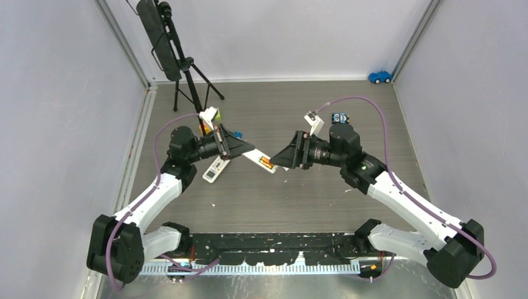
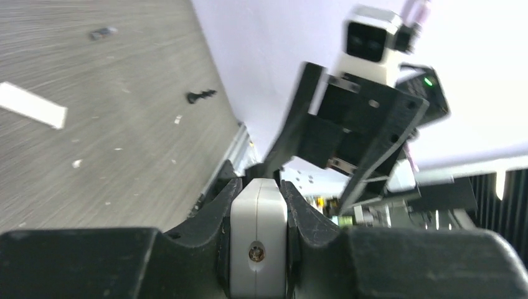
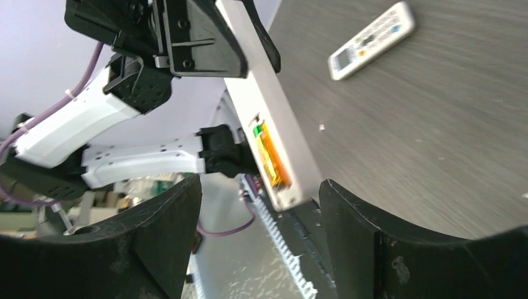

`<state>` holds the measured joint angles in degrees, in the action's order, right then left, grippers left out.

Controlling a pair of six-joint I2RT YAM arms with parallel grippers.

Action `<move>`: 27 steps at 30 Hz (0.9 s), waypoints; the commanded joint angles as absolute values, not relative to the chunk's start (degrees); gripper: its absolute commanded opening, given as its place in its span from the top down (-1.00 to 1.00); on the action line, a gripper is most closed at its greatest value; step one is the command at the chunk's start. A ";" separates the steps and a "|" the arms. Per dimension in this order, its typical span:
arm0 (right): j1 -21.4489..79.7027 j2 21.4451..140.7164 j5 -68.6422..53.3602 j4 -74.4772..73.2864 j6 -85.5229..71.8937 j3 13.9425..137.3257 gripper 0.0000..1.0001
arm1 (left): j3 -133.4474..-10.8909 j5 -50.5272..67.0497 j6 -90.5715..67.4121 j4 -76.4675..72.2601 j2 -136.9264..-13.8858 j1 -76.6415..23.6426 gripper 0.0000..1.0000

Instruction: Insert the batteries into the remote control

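My left gripper [image 1: 244, 148] is shut on a white remote control [image 1: 258, 159] and holds it above the table, its free end pointing toward the right arm. In the left wrist view the remote's butt end [image 2: 258, 233] is clamped between both fingers. An orange battery [image 3: 273, 156] lies in the open compartment near the remote's free end, and shows as an orange spot [image 1: 266, 163] from above. My right gripper [image 3: 260, 212] is open, its fingers standing either side of that end without touching it; from above it [image 1: 278, 162] sits right at the remote's tip.
A second white remote [image 1: 215, 169] lies on the table under the left arm. A white flat strip [image 2: 31, 104] and a small black piece [image 2: 200, 96] lie on the table. A tripod [image 1: 180, 62] stands back left, a blue toy car [image 1: 380, 76] back right.
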<state>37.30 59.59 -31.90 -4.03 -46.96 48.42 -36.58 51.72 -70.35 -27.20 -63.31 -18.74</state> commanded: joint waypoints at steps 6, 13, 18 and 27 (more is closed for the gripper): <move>35.86 62.68 -8.06 -26.51 -28.80 56.08 -0.48 | -26.72 35.79 -60.87 -23.33 -61.81 -16.72 1.00; 36.03 80.82 -3.00 -32.29 -18.05 62.86 -0.48 | -21.91 24.24 -58.43 -23.90 -65.02 -21.37 1.00; 36.21 92.98 -0.27 -35.34 -11.77 68.08 -0.46 | -21.03 14.26 -60.76 -28.50 -71.84 -29.09 1.00; 37.00 105.65 -2.24 -39.34 -6.60 76.89 -0.37 | -22.93 10.05 -62.46 -30.67 -81.21 -32.73 0.78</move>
